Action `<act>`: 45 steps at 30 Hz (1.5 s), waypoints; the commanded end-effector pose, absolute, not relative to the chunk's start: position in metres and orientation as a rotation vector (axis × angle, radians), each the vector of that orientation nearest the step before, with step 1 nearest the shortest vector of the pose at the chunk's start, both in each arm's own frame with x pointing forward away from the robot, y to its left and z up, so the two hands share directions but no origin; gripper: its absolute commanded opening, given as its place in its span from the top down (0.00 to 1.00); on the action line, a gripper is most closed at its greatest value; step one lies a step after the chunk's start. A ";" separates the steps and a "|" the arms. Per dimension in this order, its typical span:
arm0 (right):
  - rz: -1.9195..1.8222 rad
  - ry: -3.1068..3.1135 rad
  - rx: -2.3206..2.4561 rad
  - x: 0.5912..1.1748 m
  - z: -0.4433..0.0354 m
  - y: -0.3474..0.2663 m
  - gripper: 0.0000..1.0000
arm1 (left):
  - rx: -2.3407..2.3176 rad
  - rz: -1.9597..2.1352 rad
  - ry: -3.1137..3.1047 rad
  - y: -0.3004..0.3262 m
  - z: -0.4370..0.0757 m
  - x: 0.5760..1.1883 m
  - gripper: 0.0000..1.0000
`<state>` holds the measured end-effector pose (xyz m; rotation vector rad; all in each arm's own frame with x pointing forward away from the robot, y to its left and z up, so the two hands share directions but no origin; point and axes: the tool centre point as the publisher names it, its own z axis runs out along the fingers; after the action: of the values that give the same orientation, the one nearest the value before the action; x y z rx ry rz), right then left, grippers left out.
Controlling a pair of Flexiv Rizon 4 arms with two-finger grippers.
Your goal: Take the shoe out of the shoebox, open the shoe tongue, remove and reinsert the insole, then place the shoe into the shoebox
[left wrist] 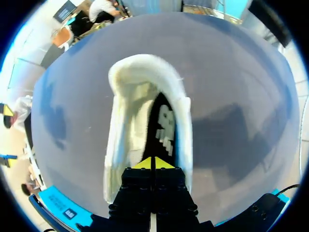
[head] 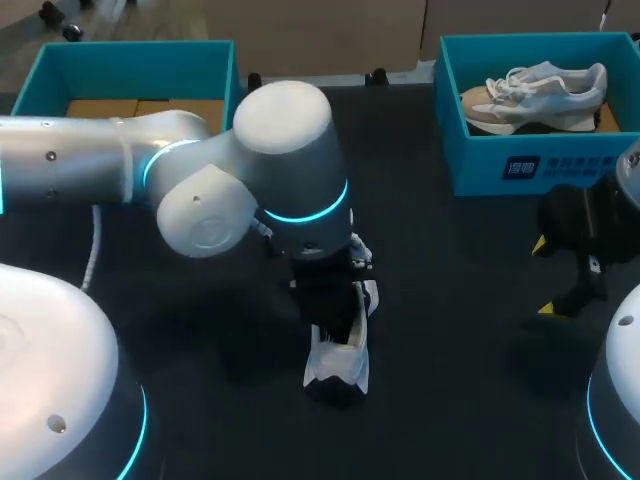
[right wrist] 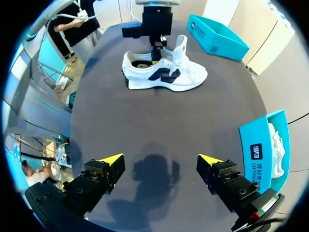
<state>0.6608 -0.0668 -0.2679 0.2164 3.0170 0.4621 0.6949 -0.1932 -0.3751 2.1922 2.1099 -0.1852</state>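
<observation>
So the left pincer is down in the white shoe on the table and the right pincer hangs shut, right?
Not quite: the right pincer is open, yellow tips wide apart, per the right wrist view. The left pincer is indeed down in the white shoe on the table.

Here's the left arm, a fat silver-grey tube, and the landmark is its glowing cyan ring. Just above the ring sits a smooth white cap; beside the ring, a rounder grey-white joint. Further from the ring, small dark screws dot the tube, and a white cable trails beneath it. Below the ring comes the left gripper: black, blocky, bolted, with yellow triangular tips. Well away from the ring, the right gripper matches it, and the right arm shows a white dome with a cyan band.
</observation>
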 end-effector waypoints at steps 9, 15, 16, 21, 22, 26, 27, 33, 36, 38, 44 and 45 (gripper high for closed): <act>0.460 3.014 0.217 0.659 -0.268 -0.067 0.00 | 2.431 0.199 2.154 -0.188 -0.373 0.694 1.00; 0.460 3.014 0.217 0.659 -0.268 -0.067 0.00 | 2.544 0.278 2.160 -0.184 -0.388 0.694 1.00; 0.460 3.014 0.217 0.659 -0.268 -0.067 0.00 | 2.573 0.302 2.153 -0.182 -0.391 0.693 1.00; 0.460 3.014 0.217 0.659 -0.268 -0.067 0.00 | 2.595 0.333 2.151 -0.177 -0.387 0.694 1.00; 0.460 3.014 0.217 0.659 -0.268 -0.067 0.00 | 2.600 0.344 2.141 -0.176 -0.385 0.693 1.00; 0.460 3.014 0.217 0.659 -0.268 -0.067 0.00 | 2.594 0.332 2.145 -0.174 -0.393 0.692 1.00; 0.460 3.014 0.217 0.659 -0.268 -0.067 0.00 | 2.586 0.315 2.155 -0.174 -0.395 0.692 1.00; 0.460 3.014 0.217 0.659 -0.268 -0.067 0.00 | 2.568 0.324 2.127 -0.178 -0.373 0.697 1.00; 0.460 3.014 0.217 0.659 -0.268 -0.067 0.00 | 2.589 0.363 2.093 -0.180 -0.364 0.698 1.00; 0.460 3.014 0.217 0.659 -0.268 -0.067 0.00 | 2.619 0.402 2.078 -0.181 -0.363 0.698 1.00; 0.460 3.014 0.217 0.659 -0.268 -0.067 0.00 | 2.669 0.442 2.087 -0.176 -0.382 0.696 1.00; 0.460 3.014 0.217 0.659 -0.268 -0.067 0.00 | 2.667 0.438 2.098 -0.173 -0.386 0.696 1.00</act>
<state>0.6607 -0.0668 -0.2679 0.2164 3.0169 0.4622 0.6943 -0.1699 -0.3699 2.6608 2.0793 0.4336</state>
